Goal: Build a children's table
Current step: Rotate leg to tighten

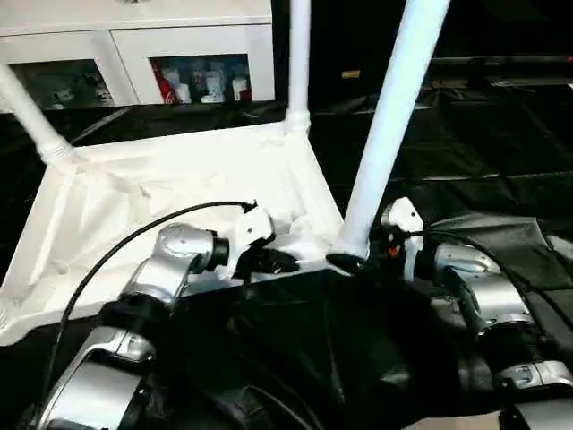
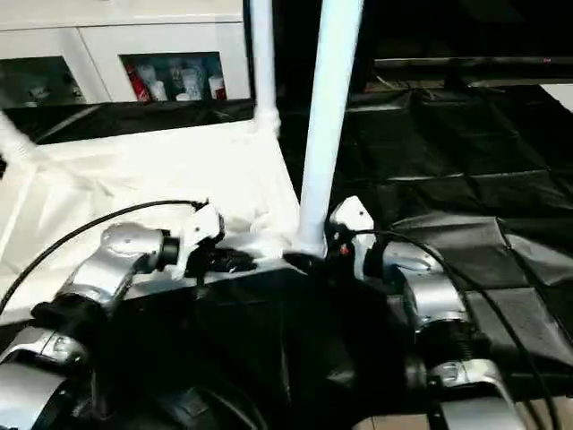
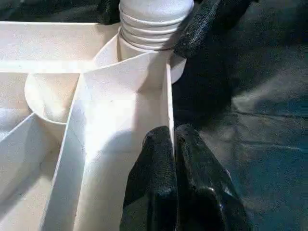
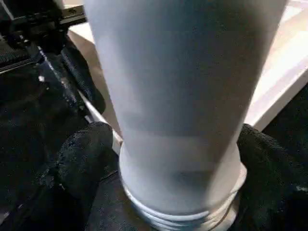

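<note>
The children's table lies upside down, its white rimmed top [image 1: 161, 193] on a black cloth. Three white legs stand up from it: one at the far left corner [image 1: 27, 112], one at the far right corner [image 1: 298, 54], one at the near right corner [image 1: 389, 116]. My left gripper [image 3: 172, 144] is shut on the top's near rim wall, just left of that near right corner. My right gripper [image 4: 178, 168] stands open around the threaded base of the near right leg [image 4: 183, 96], a black finger [image 4: 82, 159] on each side of it.
A white cabinet [image 1: 179, 45] with glass doors and small items inside stands behind the table. The black cloth [image 1: 466, 152] covers the floor to the right and front. A black cable [image 1: 134, 237] arcs over my left forearm.
</note>
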### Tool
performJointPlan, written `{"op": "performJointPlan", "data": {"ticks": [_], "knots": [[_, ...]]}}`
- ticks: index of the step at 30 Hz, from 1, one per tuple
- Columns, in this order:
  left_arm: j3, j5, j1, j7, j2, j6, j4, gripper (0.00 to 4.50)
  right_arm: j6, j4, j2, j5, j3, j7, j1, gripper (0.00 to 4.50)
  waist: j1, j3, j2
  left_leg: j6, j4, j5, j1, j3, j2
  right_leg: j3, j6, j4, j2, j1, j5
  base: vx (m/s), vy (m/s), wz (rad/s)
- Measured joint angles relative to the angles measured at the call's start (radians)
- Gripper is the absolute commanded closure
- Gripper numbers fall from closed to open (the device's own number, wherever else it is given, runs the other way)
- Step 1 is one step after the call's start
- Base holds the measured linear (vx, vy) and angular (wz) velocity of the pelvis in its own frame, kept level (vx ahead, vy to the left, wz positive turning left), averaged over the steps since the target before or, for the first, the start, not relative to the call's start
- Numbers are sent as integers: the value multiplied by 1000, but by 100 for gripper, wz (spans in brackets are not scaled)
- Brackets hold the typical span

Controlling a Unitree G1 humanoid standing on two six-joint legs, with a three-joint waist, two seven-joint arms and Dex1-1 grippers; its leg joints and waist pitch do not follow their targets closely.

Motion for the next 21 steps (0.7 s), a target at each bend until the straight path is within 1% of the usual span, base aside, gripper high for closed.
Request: {"op": "performJointPlan", "data": {"ticks": [1,2,5,6,8,11,15,21], "knots": [[0,0,0,-2,1,0,0,450,1,0,-2,0,0,5,0,47,0,0,0,-1,0,-1,0,0,0,0,0,0,0,0,0,0,0,0],[0,0,1,-4,2,0,0,450,4,0,-3,1,0,10,0,73,0,0,0,-3,0,-1,0,0,0,0,-1,0,0,0,0,0,0,0],[0,-1,1,-10,3,0,0,450,10,-1,-11,7,0,27,0,85,1,0,0,-2,1,-1,0,0,0,0,-1,1,0,0,0,0,0,0],[0,-1,1,-14,4,0,0,450,10,-1,-13,8,0,32,0,109,1,0,0,0,1,0,0,0,0,0,-1,1,0,0,0,0,0,0],[0,-2,1,-18,4,2,-1,450,11,-1,-15,11,0,35,0,117,2,0,0,0,1,0,0,0,0,0,0,1,0,0,0,0,0,0],[0,-4,1,-24,5,4,-3,450,11,0,-18,13,-1,35,0,152,4,0,0,0,1,0,0,0,0,0,0,1,0,0,0,0,0,0],[0,-5,1,-12,1,13,-3,450,7,2,-8,8,0,7,1,168,1,0,-1,0,2,0,0,0,0,0,0,2,0,0,0,0,0,0],[3,1,-7,53,-16,18,16,450,0,8,45,-4,-21,-125,10,172,-9,0,-1,-2,3,-1,2,0,0,1,-2,3,0,1,1,0,0,0]]}}
